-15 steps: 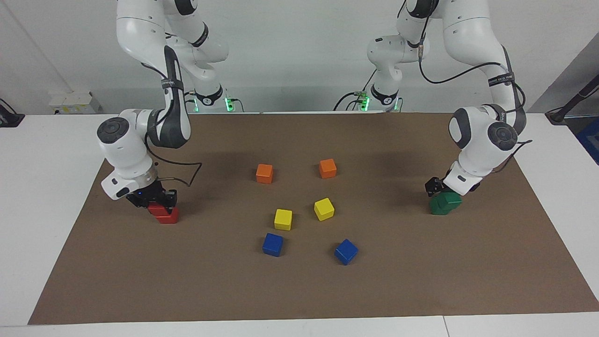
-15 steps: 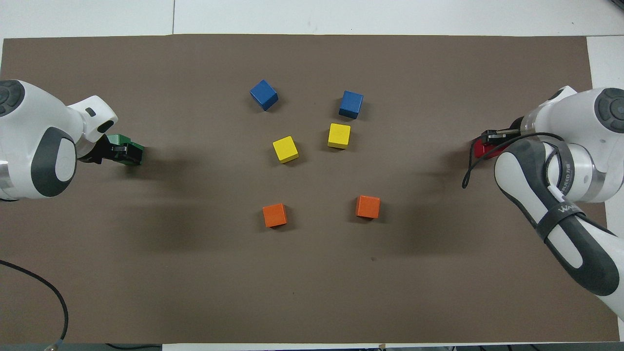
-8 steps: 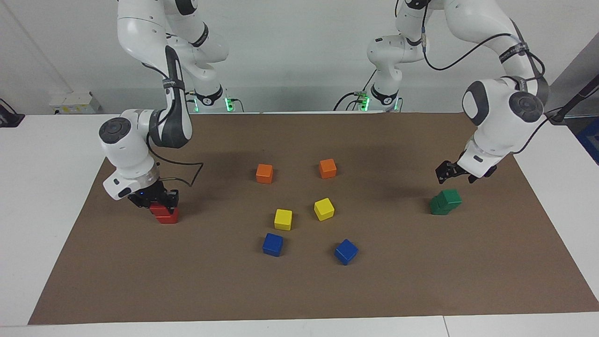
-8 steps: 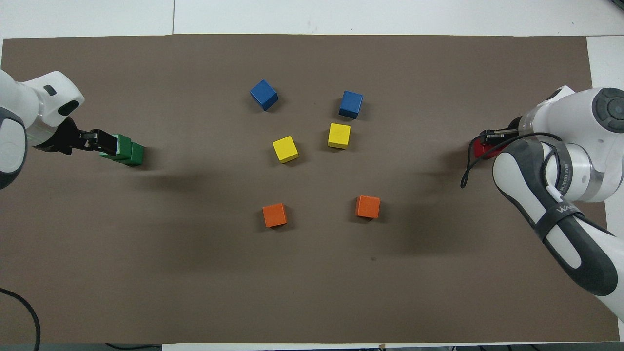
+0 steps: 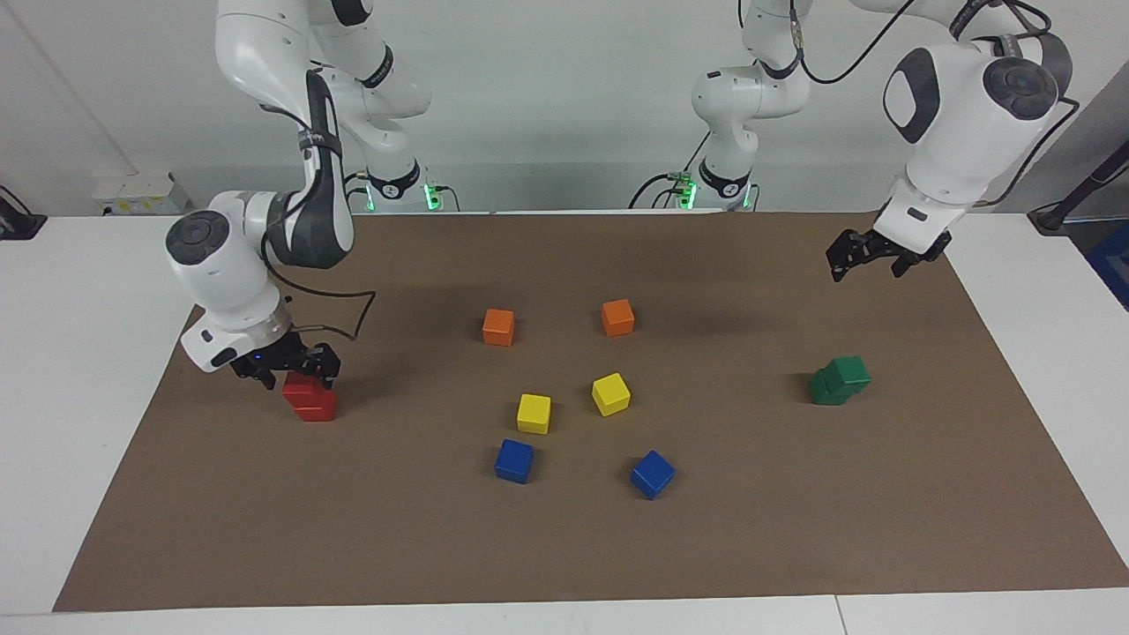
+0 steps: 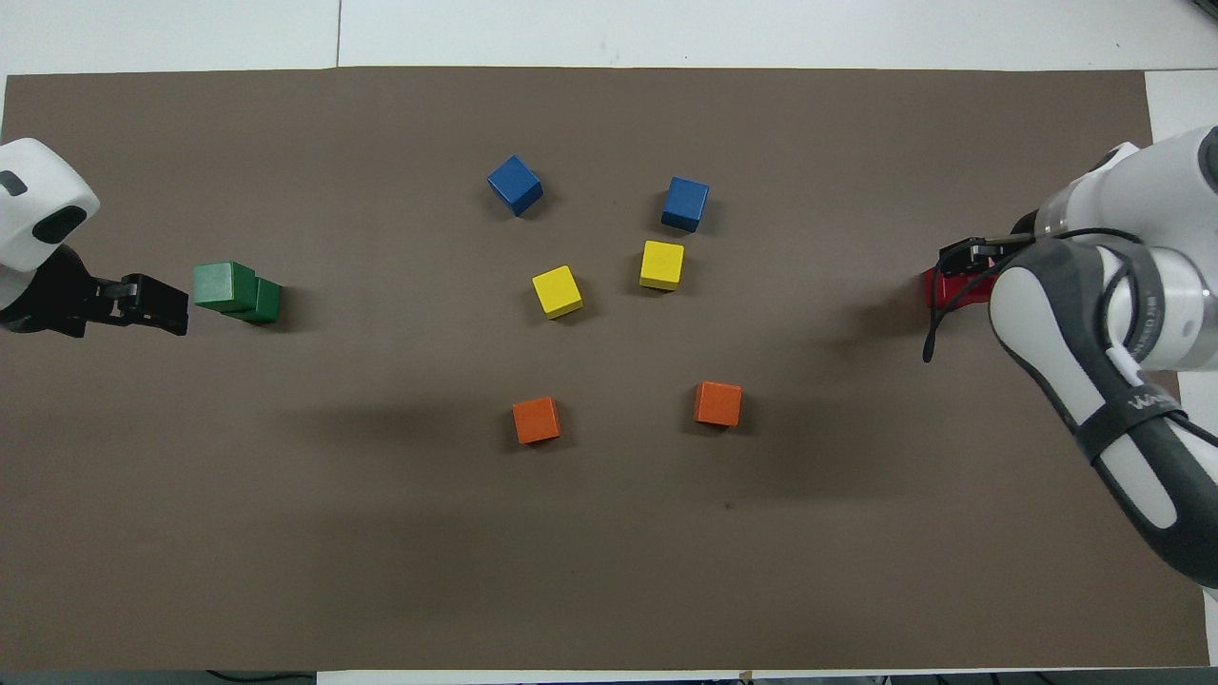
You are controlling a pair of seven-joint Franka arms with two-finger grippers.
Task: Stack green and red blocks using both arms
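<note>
Two green blocks [image 5: 841,381] stand stacked toward the left arm's end of the mat, the upper one set askew on the lower; from overhead this green stack [image 6: 233,290] stands alone. My left gripper [image 5: 867,263] hangs open and empty, high above the mat near the stack, and from overhead the left gripper [image 6: 176,311] shows beside it. Two red blocks [image 5: 309,399] are stacked toward the right arm's end. My right gripper [image 5: 298,377] is open just over the top red block, fingers apart on either side. From overhead, the right gripper [image 6: 963,257] and its cable cover part of the red stack [image 6: 942,288].
Two orange cubes [image 5: 498,326] [image 5: 617,317], two yellow cubes [image 5: 534,413] [image 5: 610,393] and two blue cubes [image 5: 514,460] [image 5: 652,474] lie scattered mid-mat. The brown mat [image 5: 794,529] ends in white table on all sides.
The left gripper has risen well away from the green stack, leaving it standing. The right gripper has opened on the top red block and lifted slightly.
</note>
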